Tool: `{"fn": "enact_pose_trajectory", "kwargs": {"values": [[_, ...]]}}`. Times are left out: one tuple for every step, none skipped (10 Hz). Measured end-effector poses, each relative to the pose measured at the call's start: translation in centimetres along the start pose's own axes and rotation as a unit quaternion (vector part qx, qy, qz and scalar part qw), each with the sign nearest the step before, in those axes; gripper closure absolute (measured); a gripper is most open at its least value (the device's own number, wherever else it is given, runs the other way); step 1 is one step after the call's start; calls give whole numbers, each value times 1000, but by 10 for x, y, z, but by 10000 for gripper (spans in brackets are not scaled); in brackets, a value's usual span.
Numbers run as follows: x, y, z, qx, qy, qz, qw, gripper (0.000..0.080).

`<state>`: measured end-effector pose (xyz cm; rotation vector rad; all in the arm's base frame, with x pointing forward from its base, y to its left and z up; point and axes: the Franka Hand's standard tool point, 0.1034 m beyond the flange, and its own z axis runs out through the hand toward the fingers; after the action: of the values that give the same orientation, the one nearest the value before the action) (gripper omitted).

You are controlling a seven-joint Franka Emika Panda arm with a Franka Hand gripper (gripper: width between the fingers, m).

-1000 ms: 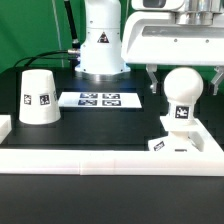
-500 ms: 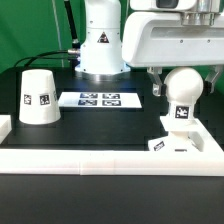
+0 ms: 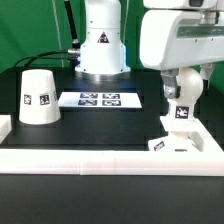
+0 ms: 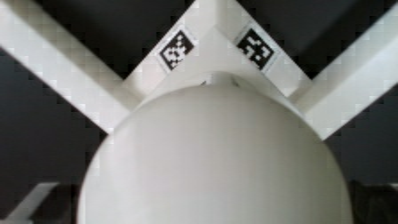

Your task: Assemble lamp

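Observation:
The ball-shaped bulb (image 3: 184,100) stands upright on the blocky base (image 3: 172,146) at the exterior view's right. My gripper (image 3: 186,88) has come down over the bulb, with one finger on each side of the ball. The jaws stand wide and I see no firm grip. In the wrist view the bulb (image 4: 214,160) fills most of the picture. The tagged base (image 4: 214,45) lies beyond it, and grey fingers (image 4: 18,205) show only at the edges. The cone-shaped shade (image 3: 38,97) stands alone at the exterior view's left.
The marker board (image 3: 98,99) lies flat at the middle back. The robot's white body (image 3: 100,40) stands behind it. A low white wall (image 3: 90,158) runs along the front and both sides of the black table.
My gripper has turned almost in place, still astride the bulb. The bulb, base and shade have not moved.

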<state>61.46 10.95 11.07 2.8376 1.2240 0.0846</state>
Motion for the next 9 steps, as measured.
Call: {"fn": "enact_pose_trajectory", "kwargs": {"values": [[1,0,0,-2,-1,-26,1000,101],[0,1,0,-5,-3,-75,997,101],[1,1,0,-9,-6,-116,993,101],[1,1,0,-12,-8,-142,990,101],[-1,3,0,-14,-11,-177,984,101],[-2,5,0,-14,-12,-197,980,101],[-4,6,0,-14,-12,-187,982,101],[-4,7,0,-14,-12,-187,982,190],[-4,7,0,-14,-12,-187,982,223]]}}
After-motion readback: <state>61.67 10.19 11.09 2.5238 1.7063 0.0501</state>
